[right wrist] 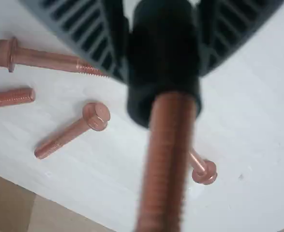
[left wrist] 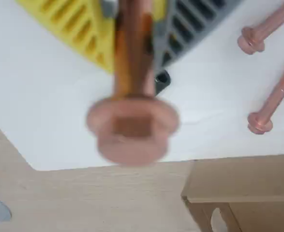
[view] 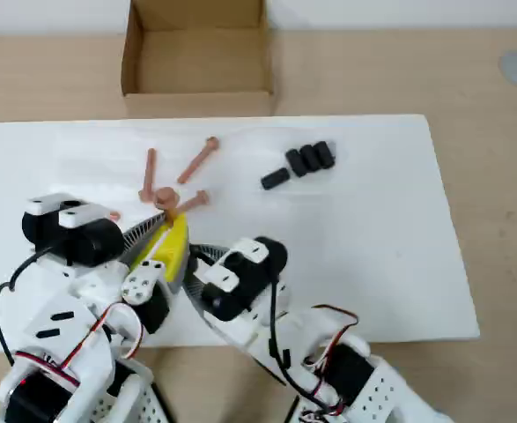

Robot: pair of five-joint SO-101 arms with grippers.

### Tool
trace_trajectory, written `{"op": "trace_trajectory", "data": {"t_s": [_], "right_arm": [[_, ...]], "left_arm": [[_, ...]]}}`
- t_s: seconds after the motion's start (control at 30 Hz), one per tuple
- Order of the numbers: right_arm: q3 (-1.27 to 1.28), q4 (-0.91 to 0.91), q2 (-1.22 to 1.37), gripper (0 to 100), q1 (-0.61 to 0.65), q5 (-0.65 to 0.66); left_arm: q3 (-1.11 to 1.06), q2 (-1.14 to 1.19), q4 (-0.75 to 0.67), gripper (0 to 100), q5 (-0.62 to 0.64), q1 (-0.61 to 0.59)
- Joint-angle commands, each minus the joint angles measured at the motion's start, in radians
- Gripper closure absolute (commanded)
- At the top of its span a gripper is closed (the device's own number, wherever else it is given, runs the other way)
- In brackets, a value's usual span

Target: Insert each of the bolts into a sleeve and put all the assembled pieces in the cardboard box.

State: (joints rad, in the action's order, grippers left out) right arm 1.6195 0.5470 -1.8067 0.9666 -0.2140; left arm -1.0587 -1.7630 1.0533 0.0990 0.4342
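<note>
Your left gripper point(left wrist: 132, 43) is clamped on a copper bolt point(left wrist: 132, 121), yellow finger point(left wrist: 69, 29) on one side of the shank and grey finger on the other. The hex flange head sticks out past the fingertips.

Your right gripper point(right wrist: 163, 48) is closed tight on a black sleeve point(right wrist: 163, 82), with a dark ribbed finger on each side. The threaded shank of that bolt runs into the sleeve's open end. How deep it sits, you cannot tell.

Both grippers meet over the left half of the white mat point(view: 372, 264), nearer its near edge than its far edge, arms side by side. In the high view the bolt head shows just past the yellow finger.

Loose bolts point(view: 196, 162) lie flat on the mat's left half, between the grippers and the far edge. Three are in plain sight, fanned at different angles and apart from one another. A fourth peeks out beside the left arm.

Spare sleeves point(view: 309, 159) sit on the mat right of the bolts, near the middle of the far edge. They form a tight cluster, with one more point(view: 276, 179) just beside it on the left.

The cardboard box point(view: 201, 92) stands on the table point(view: 496, 176) just beyond the mat's far edge, toward the left, open side up. It is well apart from both grippers.
</note>
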Motion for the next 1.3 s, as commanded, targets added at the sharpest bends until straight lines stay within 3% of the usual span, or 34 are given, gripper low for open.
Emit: {"op": "trace_trajectory", "data": {"t_s": [0.0,0.57,1.27], "right_arm": [[-0.041,-0.028,-0.110,98.9,-0.027,-0.011],[-0.044,-0.028,-0.110,98.9,-0.062,-0.046],[-0.039,-0.026,-0.110,98.9,-0.059,-0.046]], "left_arm": [[0.000,-0.001,0.011,99,-0.018,0.017],[-0.086,-0.067,0.040,100,-0.100,0.008],[-0.173,-0.064,-0.143,100,-0.094,0.006]]}}
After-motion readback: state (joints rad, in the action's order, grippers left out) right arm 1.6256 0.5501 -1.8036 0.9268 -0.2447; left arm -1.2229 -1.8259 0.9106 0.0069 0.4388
